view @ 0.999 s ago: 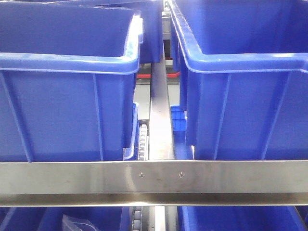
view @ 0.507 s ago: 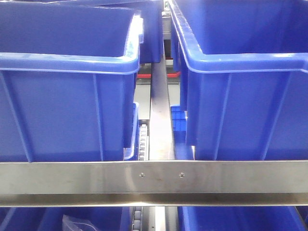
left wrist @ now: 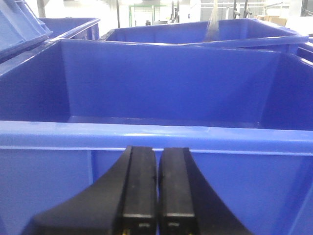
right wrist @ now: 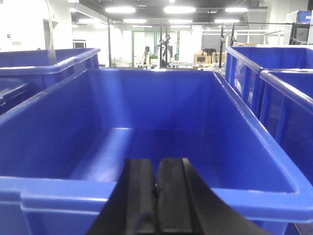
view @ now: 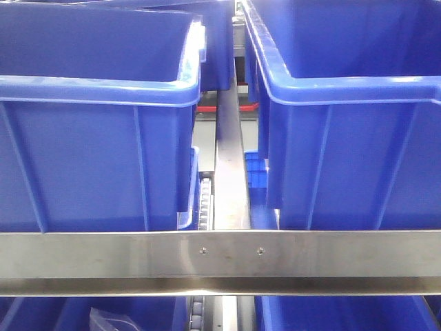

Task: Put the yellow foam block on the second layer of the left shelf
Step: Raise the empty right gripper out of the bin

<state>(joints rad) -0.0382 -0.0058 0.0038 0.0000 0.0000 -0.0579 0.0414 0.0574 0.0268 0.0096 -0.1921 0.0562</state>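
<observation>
The yellow foam block is out of view in every frame. My left gripper (left wrist: 157, 154) is shut with nothing between its black fingers, and it sits just in front of the near wall of a blue bin (left wrist: 156, 132). My right gripper (right wrist: 156, 166) is also shut and holds nothing; it hovers at the near rim of another blue bin (right wrist: 58, 193) whose inside looks bare. In the front view neither gripper shows, only the shelf with a left blue bin (view: 89, 138) and a right blue bin (view: 351, 138).
A steel shelf rail (view: 220, 258) crosses the front view under the two bins, with a steel divider (view: 229, 172) and roller track between them. More blue bins sit below; the lower left one holds a clear plastic bag (view: 114, 321). Further bins stand behind and beside.
</observation>
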